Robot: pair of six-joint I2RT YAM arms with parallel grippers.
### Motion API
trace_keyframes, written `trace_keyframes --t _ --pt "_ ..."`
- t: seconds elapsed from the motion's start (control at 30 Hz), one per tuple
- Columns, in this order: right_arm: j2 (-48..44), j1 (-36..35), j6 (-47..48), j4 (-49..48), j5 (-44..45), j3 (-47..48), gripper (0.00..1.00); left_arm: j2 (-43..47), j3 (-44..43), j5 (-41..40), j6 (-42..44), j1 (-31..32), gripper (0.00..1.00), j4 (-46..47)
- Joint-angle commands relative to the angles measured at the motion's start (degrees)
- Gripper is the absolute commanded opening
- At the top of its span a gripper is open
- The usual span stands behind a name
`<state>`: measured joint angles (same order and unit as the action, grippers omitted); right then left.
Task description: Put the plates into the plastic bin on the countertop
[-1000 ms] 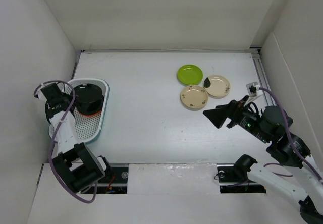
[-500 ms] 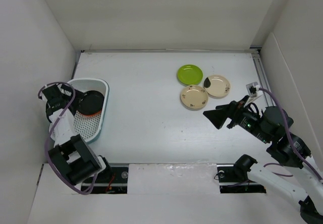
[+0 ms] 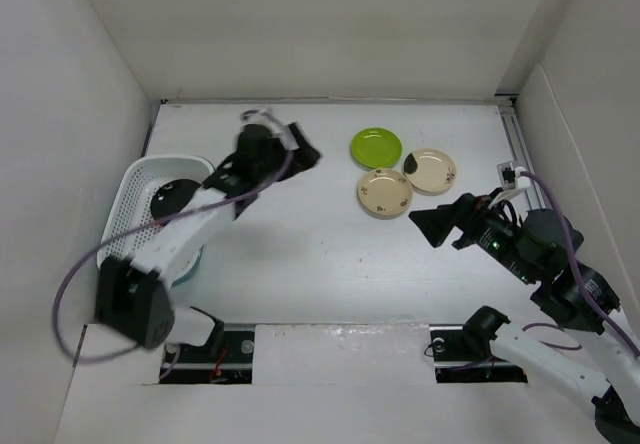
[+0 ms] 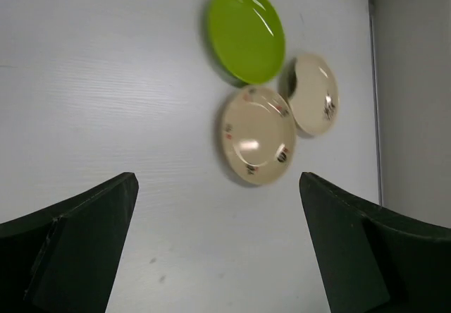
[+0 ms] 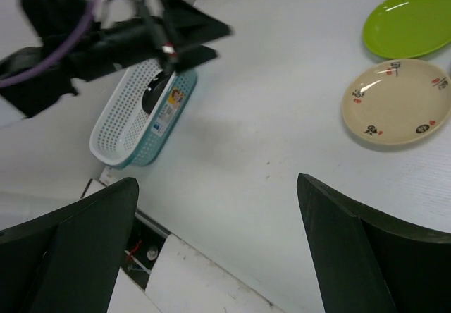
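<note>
Three plates loose on the countertop, back right of centre. Lime green plate farthest back, beige plate just in front of it, second beige plate to the right with a dark blotch at its rim. Bunched close; edges touching or just apart, cannot tell which. All round, shallow, smooth and glossy.

Well apart on the left, by the wall, the plastic bin: white perforated mesh sides, pale teal rim, standing flat on the countertop. Inside, a black plate, partly hidden behind the mesh. Anything beneath it too hard to make out.

Left gripper out over the middle of the countertop, arm extended diagonally from the bin side toward the plates and blurred in the top view. Fingers spread wide, nothing between them. Right gripper high over the near right, pointing left, just short of the nearer beige plate. Likewise wide apart and empty. Purple cable looping along the left arm.
</note>
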<state>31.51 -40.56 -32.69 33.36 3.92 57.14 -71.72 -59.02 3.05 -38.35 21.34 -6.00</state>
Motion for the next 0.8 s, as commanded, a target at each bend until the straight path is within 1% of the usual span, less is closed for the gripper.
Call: trace_keyframes --t 0.0,0.03,0.07,0.1,0.23,0.4,0.53,0.57,0.67,0.77 --pt "0.0 0.1 -1.5 1.1 5.3 4.7 1.00 -20.9 -7.6 -3.8 -5.1 12.1 1.00 6.0" --pt "0.0 0.1 -1.5 2.3 5.8 6.1 1.00 -24.3 -11.3 -3.2 -5.9 14.4 1.00 7.5" --pt "0.0 0.1 -1.5 2.9 5.8 6.7 1.00 -27.5 -13.0 -2.5 -5.9 15.1 1.00 8.6" --pt "-0.6 0.1 -2.0 4.1 5.8 7.3 1.00 -32.5 -15.7 -1.6 -6.5 15.9 1.00 10.6" --pt "-2.3 0.1 -2.0 6.4 6.4 8.6 1.00 -40.3 -18.6 1.0 -7.8 15.9 1.00 13.7" --pt "-3.5 0.1 -3.1 7.0 6.4 7.5 1.00 -46.6 -22.6 3.7 -9.0 15.9 1.00 15.1" --pt "-4.1 0.1 -3.1 7.0 6.4 6.4 1.00 -50.4 -23.8 6.5 -11.0 15.9 0.85 16.5" --pt "-4.1 0.1 -3.1 7.0 6.9 6.4 1.00 -51.2 -23.8 6.5 -11.0 15.9 0.74 17.3" --pt "-3.5 0.1 -3.1 7.0 6.9 6.4 1.00 -51.2 -23.1 6.5 -11.0 15.9 0.60 17.3" --pt "-2.9 0.1 -3.1 7.0 6.9 6.9 1.00 -51.2 -22.0 7.2 -11.0 15.4 0.43 18.0"
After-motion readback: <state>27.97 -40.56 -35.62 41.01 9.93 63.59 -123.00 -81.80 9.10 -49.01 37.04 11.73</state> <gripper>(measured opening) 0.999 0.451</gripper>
